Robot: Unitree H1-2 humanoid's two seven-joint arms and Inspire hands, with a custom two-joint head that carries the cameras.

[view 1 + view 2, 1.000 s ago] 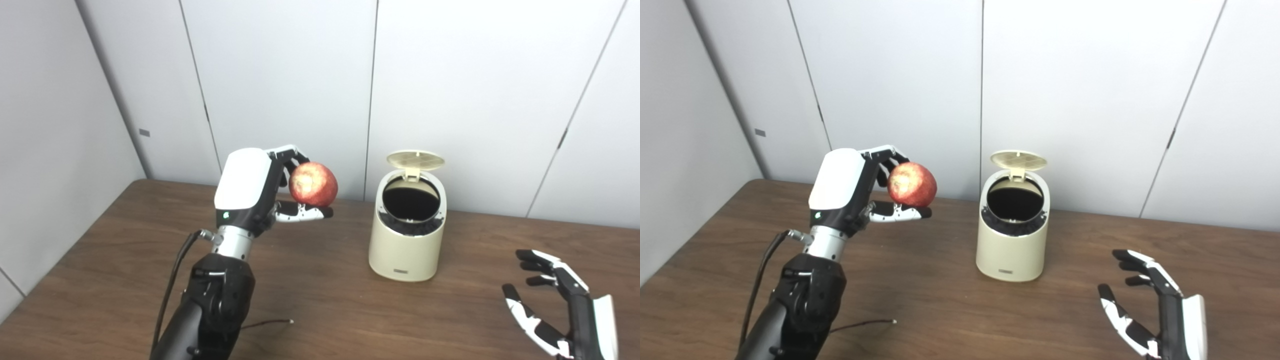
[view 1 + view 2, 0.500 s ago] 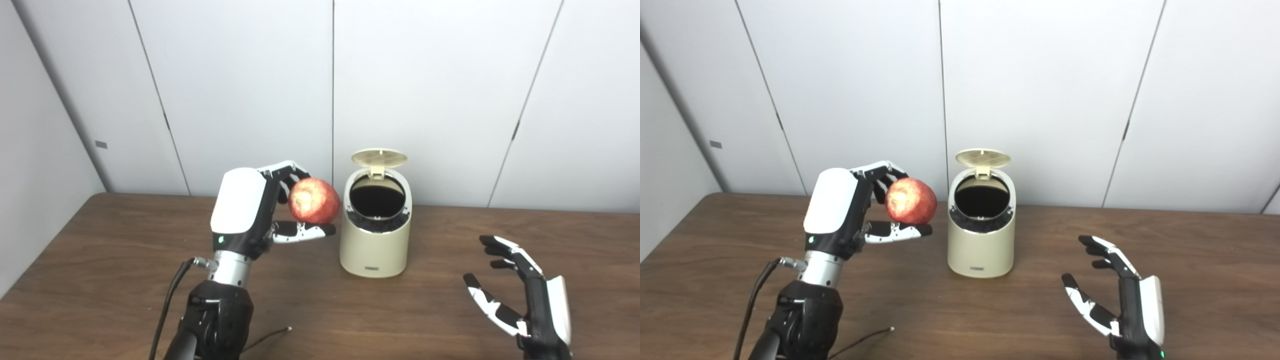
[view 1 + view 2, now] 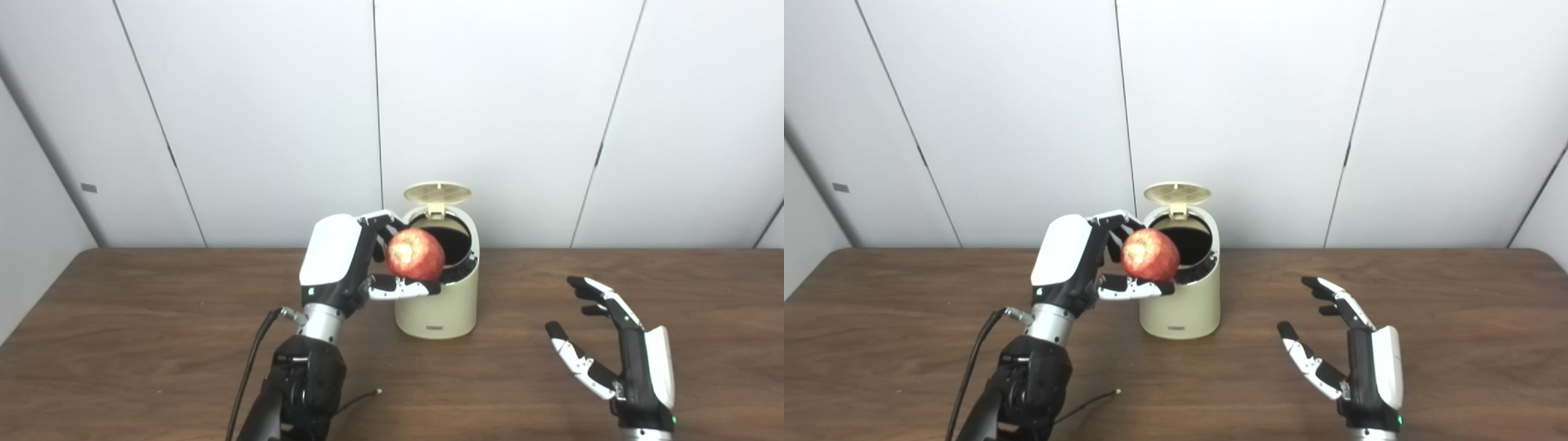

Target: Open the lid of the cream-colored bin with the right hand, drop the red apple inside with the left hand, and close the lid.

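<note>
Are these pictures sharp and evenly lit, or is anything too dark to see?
Both eye views are fairly sharp, with soft, even light; in the left eye view the bin mouth is black inside, and in the right eye view the apple shows no glare.

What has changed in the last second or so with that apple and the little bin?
The left hand carried the red apple rightward, from well clear of the cream-colored bin to its open mouth, fingers still clasping it. The camera also swung. The lid stayed up, the bin did not move, and the right hand stayed open, holding nothing.
</note>
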